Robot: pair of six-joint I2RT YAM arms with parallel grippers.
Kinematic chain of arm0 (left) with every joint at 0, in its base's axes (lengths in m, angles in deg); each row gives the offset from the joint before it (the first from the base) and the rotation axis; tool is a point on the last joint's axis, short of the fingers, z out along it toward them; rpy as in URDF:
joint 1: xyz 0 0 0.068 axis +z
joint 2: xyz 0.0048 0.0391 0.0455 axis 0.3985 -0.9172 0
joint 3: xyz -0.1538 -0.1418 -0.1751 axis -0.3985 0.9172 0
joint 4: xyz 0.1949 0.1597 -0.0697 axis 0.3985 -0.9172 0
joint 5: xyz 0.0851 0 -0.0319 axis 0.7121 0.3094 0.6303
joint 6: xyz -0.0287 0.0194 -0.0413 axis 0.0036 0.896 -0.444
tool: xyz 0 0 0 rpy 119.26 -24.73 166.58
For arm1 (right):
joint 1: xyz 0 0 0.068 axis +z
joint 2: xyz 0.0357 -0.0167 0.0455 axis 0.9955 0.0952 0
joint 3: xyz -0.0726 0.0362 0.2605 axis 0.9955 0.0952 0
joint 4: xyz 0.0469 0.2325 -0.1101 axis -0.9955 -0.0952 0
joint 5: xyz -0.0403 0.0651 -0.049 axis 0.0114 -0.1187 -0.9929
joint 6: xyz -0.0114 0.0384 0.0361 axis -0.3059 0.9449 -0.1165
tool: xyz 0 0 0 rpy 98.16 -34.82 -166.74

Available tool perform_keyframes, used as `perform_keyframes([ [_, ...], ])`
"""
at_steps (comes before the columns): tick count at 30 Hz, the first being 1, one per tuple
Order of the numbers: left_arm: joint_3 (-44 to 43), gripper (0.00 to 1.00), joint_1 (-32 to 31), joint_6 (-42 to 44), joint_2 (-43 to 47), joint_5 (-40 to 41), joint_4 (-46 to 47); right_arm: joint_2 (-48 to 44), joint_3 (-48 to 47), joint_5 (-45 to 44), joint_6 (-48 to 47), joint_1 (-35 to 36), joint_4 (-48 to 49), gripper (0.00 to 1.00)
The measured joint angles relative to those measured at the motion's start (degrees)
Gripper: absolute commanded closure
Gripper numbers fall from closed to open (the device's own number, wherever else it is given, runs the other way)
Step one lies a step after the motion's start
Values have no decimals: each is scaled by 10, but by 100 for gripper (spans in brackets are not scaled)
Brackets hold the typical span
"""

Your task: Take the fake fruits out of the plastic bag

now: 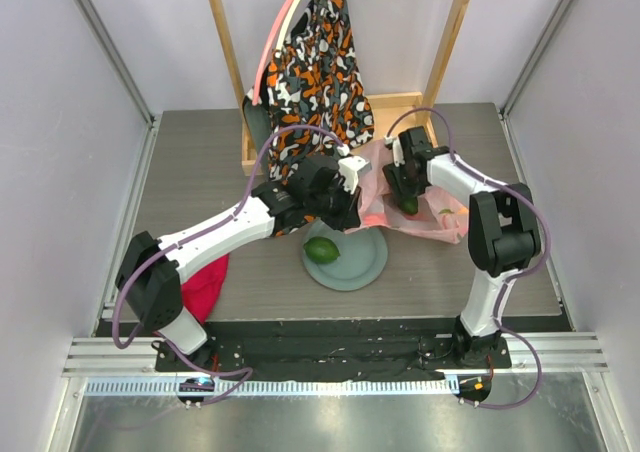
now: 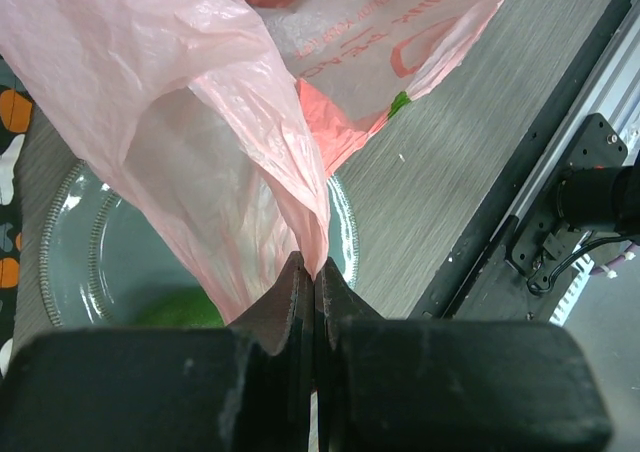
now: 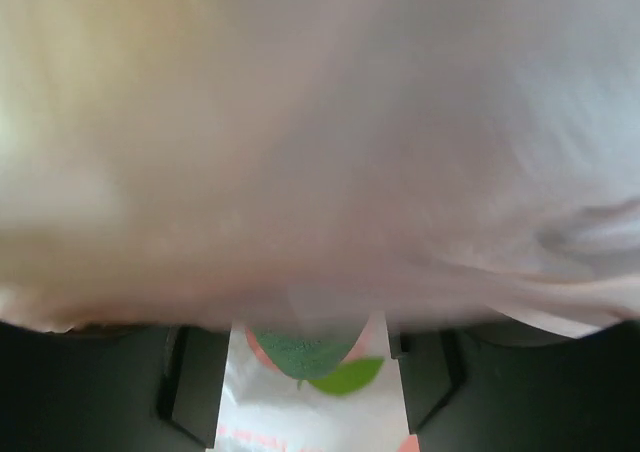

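The pink plastic bag (image 1: 442, 210) lies right of the plate, its near edge lifted. My left gripper (image 1: 348, 208) is shut on a pinch of the bag's film (image 2: 230, 112), jaws pressed together at their tips (image 2: 312, 272). One green oval fruit (image 1: 322, 250) lies on the grey-green plate (image 1: 368, 262); it also shows under the film in the left wrist view (image 2: 180, 312). My right gripper (image 1: 404, 188) reaches into the bag, jaws closed on a second green fruit (image 3: 300, 352). Film (image 3: 320, 142) hides the fingertips in the right wrist view.
A red cloth (image 1: 207, 284) lies at the front left beneath the left arm. An orange-black-white garment (image 1: 315, 62) hangs from a wooden frame (image 1: 448, 42) at the back. The plate rim (image 2: 65, 242) sits under the left gripper. The table's front rail (image 2: 590, 152) is near.
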Motion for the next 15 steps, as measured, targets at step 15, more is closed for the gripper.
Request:
perform_keyframes([
  [15,-66,97,8,-3,-54,-3,3,-223,159,68,30,-10,-45,23],
])
